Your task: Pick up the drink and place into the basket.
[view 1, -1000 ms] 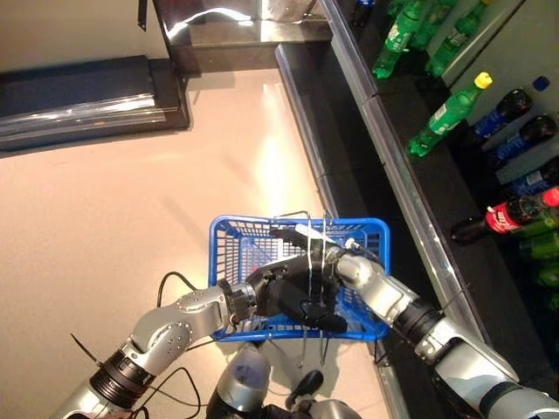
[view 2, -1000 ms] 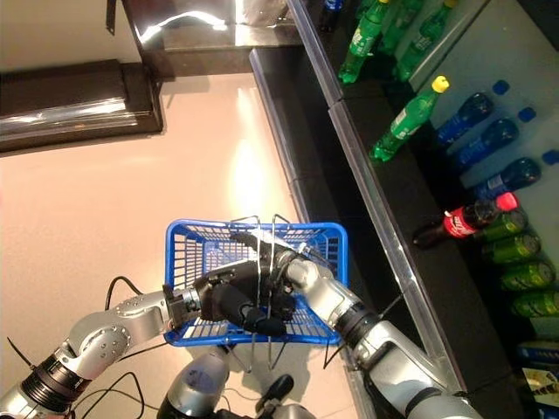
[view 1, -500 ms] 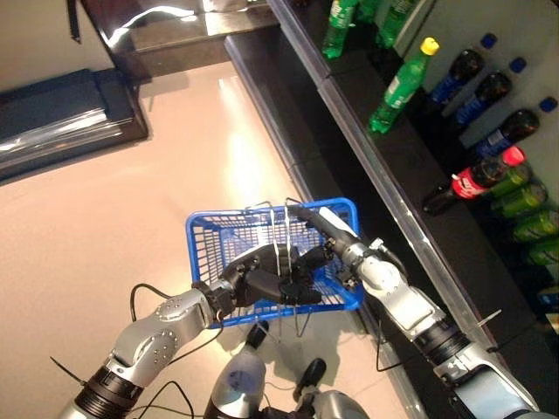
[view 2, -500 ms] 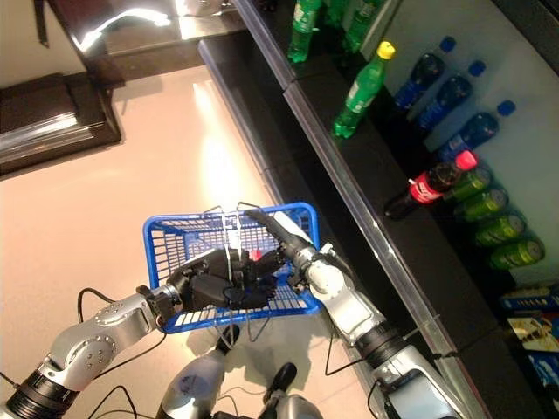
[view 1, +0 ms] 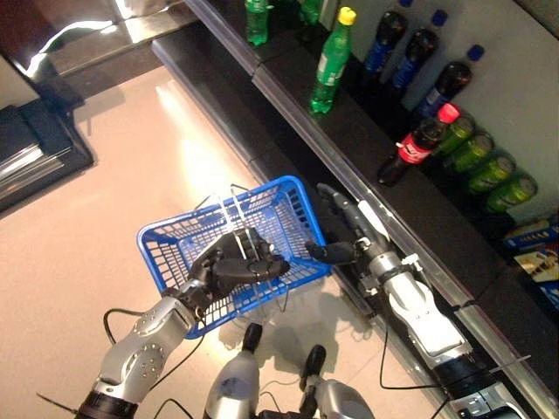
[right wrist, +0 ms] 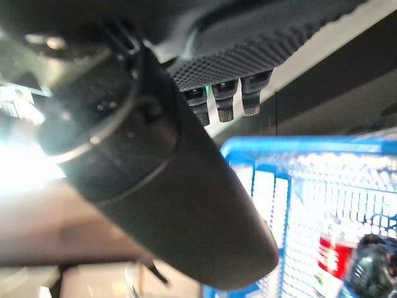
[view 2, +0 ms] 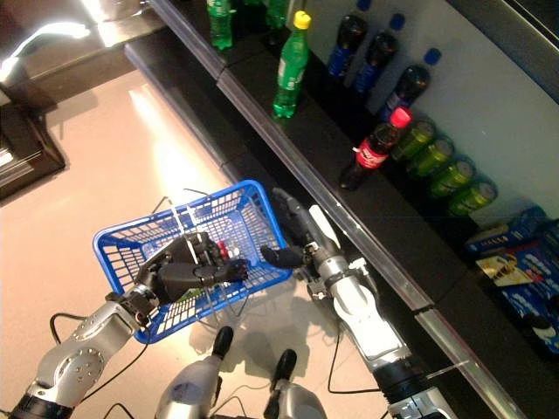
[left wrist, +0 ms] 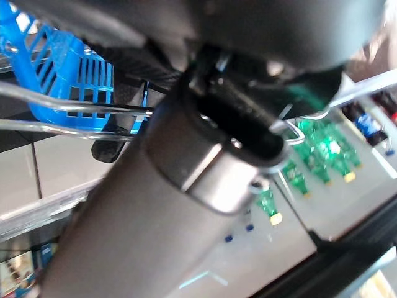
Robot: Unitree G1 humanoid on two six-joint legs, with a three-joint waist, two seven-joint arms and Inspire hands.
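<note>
The blue mesh basket hangs above the floor, with my left hand shut on its wire handles. Inside the basket lies a drink with a red label, partly hidden behind my left hand; a bit of it shows as red in the right eye view. My right hand is open just outside the basket's right rim, fingers straight, thumb pointing at the basket wall, holding nothing.
A dark shelf runs along the right with a metal front rail. On it stand a red-capped cola bottle, a green bottle with a yellow cap, dark blue-capped bottles and green cans.
The camera has swung towards the shelf. My right hand has come out of the basket and now sits beside its right rim. My left hand keeps hold of the handles.
</note>
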